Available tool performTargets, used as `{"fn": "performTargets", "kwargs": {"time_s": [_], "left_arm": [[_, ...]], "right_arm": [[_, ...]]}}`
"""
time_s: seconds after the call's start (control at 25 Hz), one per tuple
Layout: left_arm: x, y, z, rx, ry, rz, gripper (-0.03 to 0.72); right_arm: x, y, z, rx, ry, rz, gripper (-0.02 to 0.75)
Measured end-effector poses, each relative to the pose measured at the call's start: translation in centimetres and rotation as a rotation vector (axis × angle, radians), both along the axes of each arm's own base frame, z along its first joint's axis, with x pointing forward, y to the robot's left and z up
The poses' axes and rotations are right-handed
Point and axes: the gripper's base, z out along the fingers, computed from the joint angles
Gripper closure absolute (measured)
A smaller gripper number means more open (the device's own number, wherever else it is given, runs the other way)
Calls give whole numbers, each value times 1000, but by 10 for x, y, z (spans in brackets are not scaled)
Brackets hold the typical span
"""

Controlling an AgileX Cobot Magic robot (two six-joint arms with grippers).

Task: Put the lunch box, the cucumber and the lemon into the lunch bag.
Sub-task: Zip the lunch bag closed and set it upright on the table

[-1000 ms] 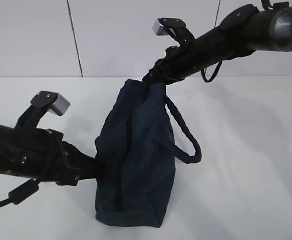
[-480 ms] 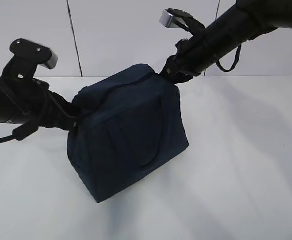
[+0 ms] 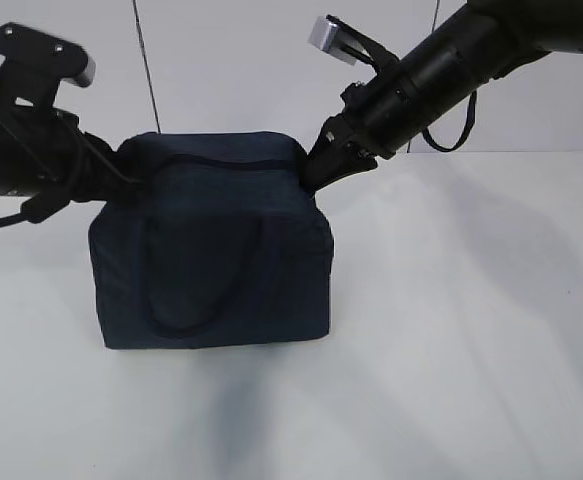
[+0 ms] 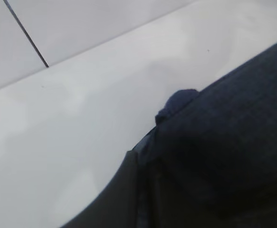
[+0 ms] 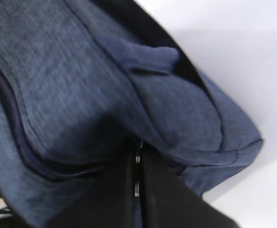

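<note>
The lunch bag (image 3: 211, 255), boxy navy woven fabric, zipper closed along its top, stands upright on the white table (image 3: 471, 330). The left gripper (image 3: 121, 178) pinches its left top end; the right gripper (image 3: 309, 178) is clamped on its right top corner; both arms slant down from the sides.

Lunch bag (image 3: 211, 250) upright on table (image 3: 451, 350), left-center, L gripper (image 3: 121, 175) & R gripper (image 3: 311, 180) at its top ends (zipper up).

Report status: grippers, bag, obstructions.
Left gripper shut on lunch bag, left top end. Right gripper shut on right top end. Bag upright, zipped. Lunch box, cucumber, lemon not visible. Nothing obstructing.
</note>
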Motion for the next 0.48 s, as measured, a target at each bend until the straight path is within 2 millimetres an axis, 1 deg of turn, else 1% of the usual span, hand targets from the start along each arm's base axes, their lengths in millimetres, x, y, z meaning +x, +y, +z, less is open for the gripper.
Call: {"fn": "performTargets", "kwargs": {"time_s": [0.12, 0.2, 0.48], "left_arm": [[7, 0, 11, 19, -52, 13, 694], [9, 0, 14, 31, -69, 16, 694], [9, 0, 15, 82, -93, -19, 694]], "right_arm": [[0, 4, 4, 53, 15, -11, 730], [0, 5, 5, 72, 22, -15, 730], [-1, 4, 4, 62, 19, -12, 730]]}}
